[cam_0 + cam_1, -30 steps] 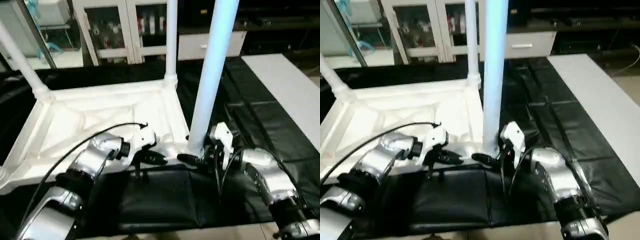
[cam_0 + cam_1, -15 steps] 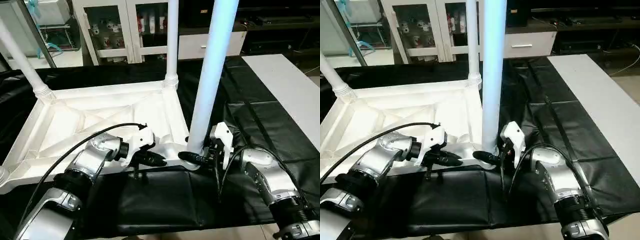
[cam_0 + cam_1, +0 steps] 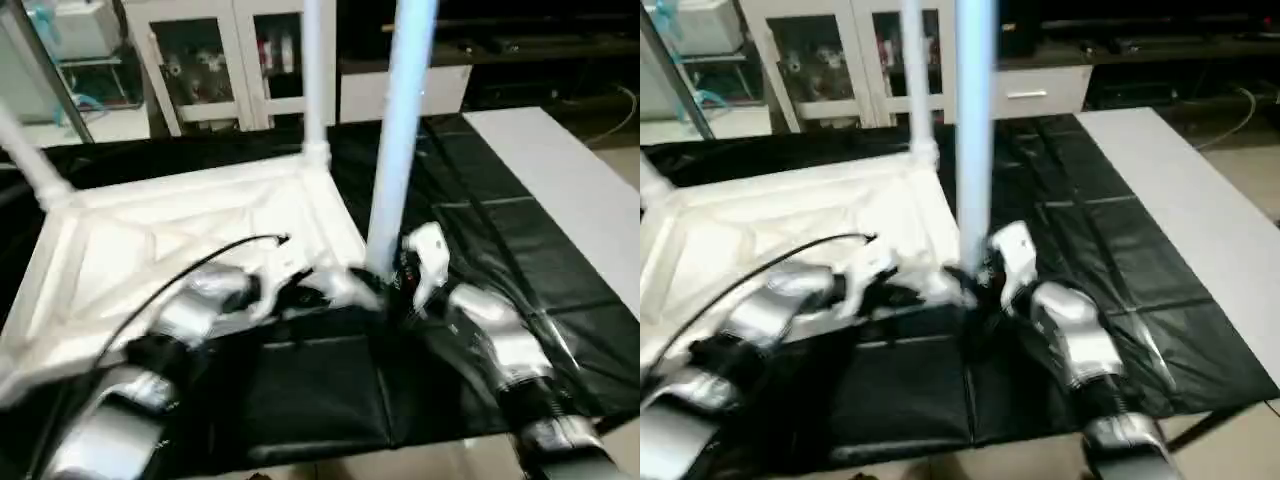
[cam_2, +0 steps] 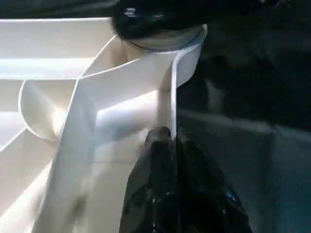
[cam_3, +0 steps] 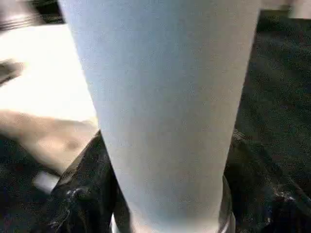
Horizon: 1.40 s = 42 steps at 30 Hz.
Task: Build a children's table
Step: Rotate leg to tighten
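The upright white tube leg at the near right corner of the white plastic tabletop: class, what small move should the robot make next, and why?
Probably twist or press the upright white tube leg further into its corner socket. The right gripper has a finger on each side of its base, while the left gripper, shut on the white plastic tabletop rim, braces it.

A lab: glass-fronted cabinets behind a black-covered work table.
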### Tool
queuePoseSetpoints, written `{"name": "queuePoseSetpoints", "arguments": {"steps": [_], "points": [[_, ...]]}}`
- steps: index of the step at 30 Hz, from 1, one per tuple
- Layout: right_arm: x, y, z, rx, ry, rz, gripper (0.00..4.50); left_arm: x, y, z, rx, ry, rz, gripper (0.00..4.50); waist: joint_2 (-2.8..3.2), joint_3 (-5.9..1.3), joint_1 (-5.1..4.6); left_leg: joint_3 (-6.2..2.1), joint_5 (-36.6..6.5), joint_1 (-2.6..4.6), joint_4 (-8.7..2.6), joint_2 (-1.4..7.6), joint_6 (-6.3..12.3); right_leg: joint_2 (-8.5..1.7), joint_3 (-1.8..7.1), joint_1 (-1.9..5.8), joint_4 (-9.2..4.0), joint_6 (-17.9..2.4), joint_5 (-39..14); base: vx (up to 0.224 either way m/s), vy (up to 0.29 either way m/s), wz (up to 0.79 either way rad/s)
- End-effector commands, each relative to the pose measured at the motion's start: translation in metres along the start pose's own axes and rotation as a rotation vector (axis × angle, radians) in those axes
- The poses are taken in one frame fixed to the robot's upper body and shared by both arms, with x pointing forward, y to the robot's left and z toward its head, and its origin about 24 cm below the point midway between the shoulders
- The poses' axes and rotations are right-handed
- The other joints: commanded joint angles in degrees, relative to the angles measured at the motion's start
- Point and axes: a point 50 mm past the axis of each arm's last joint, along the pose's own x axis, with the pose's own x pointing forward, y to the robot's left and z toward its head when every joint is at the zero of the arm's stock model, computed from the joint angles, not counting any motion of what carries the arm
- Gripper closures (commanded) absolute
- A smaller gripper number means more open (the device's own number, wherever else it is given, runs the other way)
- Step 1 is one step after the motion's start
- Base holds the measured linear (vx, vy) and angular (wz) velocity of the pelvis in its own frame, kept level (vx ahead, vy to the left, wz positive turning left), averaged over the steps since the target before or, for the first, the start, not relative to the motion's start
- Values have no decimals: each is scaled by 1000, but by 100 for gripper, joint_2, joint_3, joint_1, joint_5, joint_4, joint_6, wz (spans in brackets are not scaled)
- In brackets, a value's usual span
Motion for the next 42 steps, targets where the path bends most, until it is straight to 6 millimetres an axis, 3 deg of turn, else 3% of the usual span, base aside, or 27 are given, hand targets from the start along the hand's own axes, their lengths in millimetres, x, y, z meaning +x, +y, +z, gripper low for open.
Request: {"name": "queuePoseSetpoints", "arguments": {"steps": [1,2,3,5,7,12,16,17,20,21,22,25,27,29,31,36,42], "points": [[7,6,-22,45,121,-81,192,8,7,8,-49,-6,130,450,-30,-307,-20,-248,-1924,182,-500,373,-125,-490,289,143,-543,-1053,-1946,0,0,0],[14,6,-25,48,171,-201,192,16,10,13,-103,5,237,450,-45,-302,-35,-235,-1880,170,-497,360,-103,-478,289,143,-545,-1080,-1844,0,0,0],[14,6,-25,48,172,-204,192,16,10,13,-104,6,239,450,-33,-304,-38,-235,-1835,170,-495,359,-132,-480,286,147,-526,-1122,-1761,0,0,0],[21,9,-27,69,206,-305,193,23,12,16,-132,32,328,450,-54,-302,-49,-227,-1957,213,-476,331,-125,-494,280,138,-572,-1113,-1999,0,0,0],[28,15,-27,83,206,-340,193,27,12,18,-135,38,376,450,-58,-303,-41,-237,-1826,173,-475,329,-55,-505,278,168,-583,-1067,-1977,0,0,0],[35,23,-18,55,144,-262,193,26,11,16,-123,16,330,450,-87,-336,-16,-220,-1504,132,-462,343,191,-493,265,212,-511,-1172,-1302,0,0,0],[35,27,-3,10,20,-160,193,21,10,12,-100,-13,275,450,-100,-313,-8,-215,-1614,131,-468,344,253,-508,264,214,-551,-1139,-1573,0,0,0],[35,27,0,0,-4,-144,138,20,9,12,-93,-24,255,450,-99,-317,3,-217,-1605,124,-467,345,264,-518,268,223,-554,-1117,-1604,0,0,0],[32,25,5,-13,-49,-118,124,18,8,9,-103,-19,216,450,-102,-333,4,-212,-1399,105,-461,349,355,-502,267,234,-511,-1155,-1363,0,0,0],[26,23,11,-29,-98,-38,104,13,5,4,-72,-24,143,450,-76,-336,-7,-223,-1319,77,-460,342,396,-512,262,261,-509,-1153,-1295,0,0,0],[22,22,14,-43,-122,11,89,11,4,2,-51,-26,106,450,-100,-347,3,-220,-1244,71,-442,349,477,-509,261,269,-500,-1152,-1180,0,0,0],[12,18,17,-70,-144,99,71,4,0,-3,-22,-29,20,450,-74,-359,15,-207,-1040,68,-421,378,638,-484,256,255,-449,-1269,-815,0,0,0],[-2,14,16,-115,-127,203,50,-5,-5,-8,12,-48,-80,450,-35,-369,30,-212,-1017,78,-416,386,631,-474,249,254,-435,-1298,-755,0,0,0],[-16,10,11,-165,-89,294,50,-14,-9,-12,15,-51,-166,450,-39,-374,79,-196,-972,81,-403,414,693,-454,247,242,-388,-1380,-518,0,0,0],[-29,6,7,-195,-64,370,50,-23,-11,-16,28,-28,-235,450,-22,-364,99,-179,-1149,114,-410,424,648,-455,259,202,-407,-1429,-637,0,0,0],[-45,1,1,-206,-18,448,50,-40,-13,-23,33,-1,-337,450,-20,-341,145,-197,-1369,113,-460,433,413,-467,273,206,-434,-1352,-1040,0,0,0],[-57,5,-14,-209,87,565,50,-50,-11,-25,52,14,-346,450,-38,-328,165,-194,-1375,112,-457,416,355,-472,276,193,-459,-1280,-1268,0,0,0]]}}
